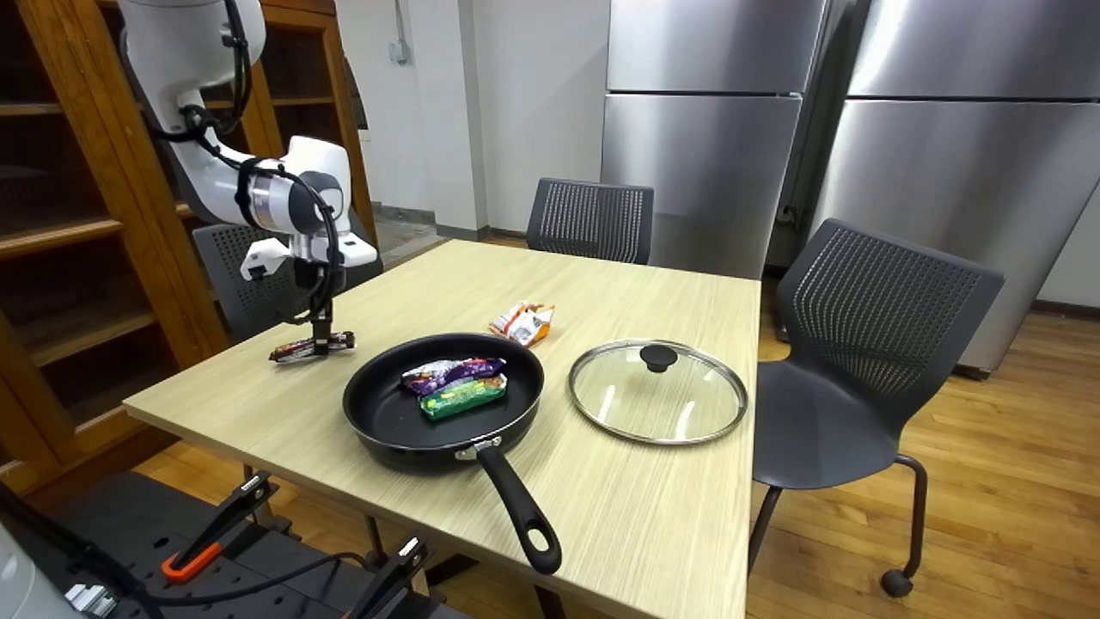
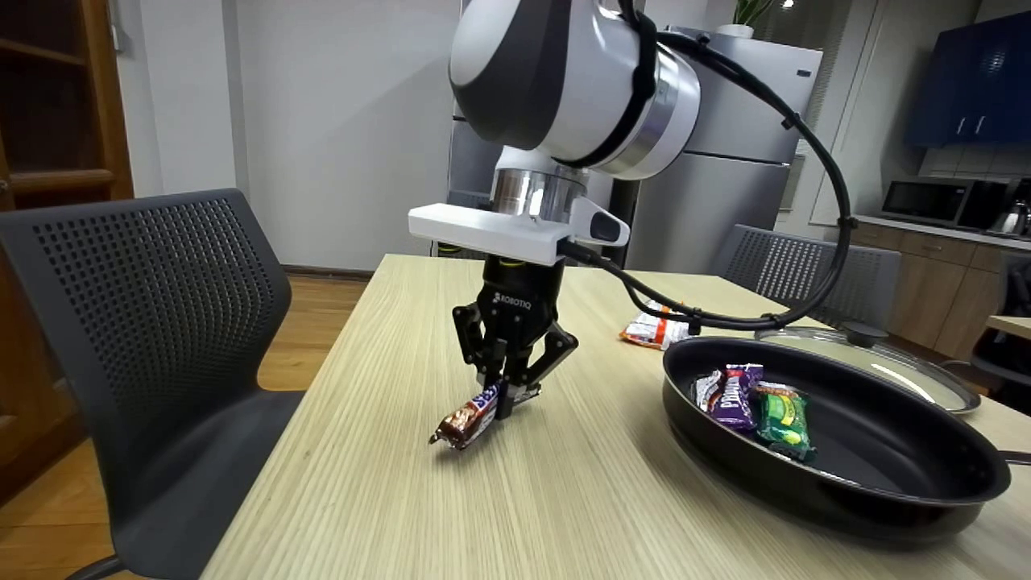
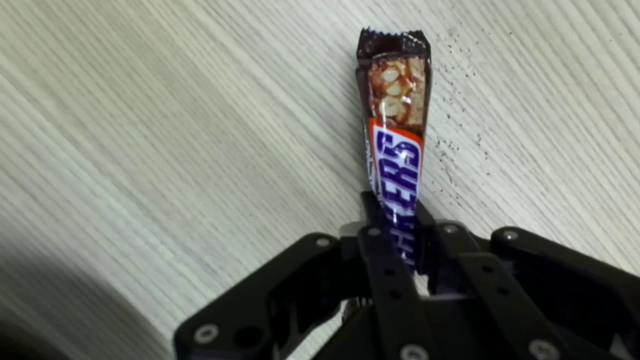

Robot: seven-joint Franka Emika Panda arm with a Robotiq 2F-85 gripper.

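Item: Snickers bar, printed face up, in slick-looking film with a serrated crimped end showing in the wrist view. Location: at the surface of the table, close to an edge, near the frying pan but not touching. Cannot confirm contact with the table along the full underside.

Fingers: clenched on the bar from both long sides, around mid-length, with an end projecting either way in both exterior views.

Handling: treat as light, judging by type and slim form. Expect a fairly firm core, softer with warmth, liable to dent or bend under excess force. Expect low friction on the film; guard against sliding under a loose hold and against twisting about the contact line. Do not class as fragile, but allow for creased wrapper and cracked coating.

Grip point: take hold at mid-length, flat against both long sides, for best balance. Avoid the crimped ends: probably thin film without filling, likely to fold or tear. Apply moderate force, enough to resist rotation without crushing the middle. Note the narrower look of the bar toward the fingers in the wrist view; cannot separate squeeze from perspective.

Adjacent items: purple packet and green packet side by side inside the frying pan; orange-and-white packet and glass lid on the table.
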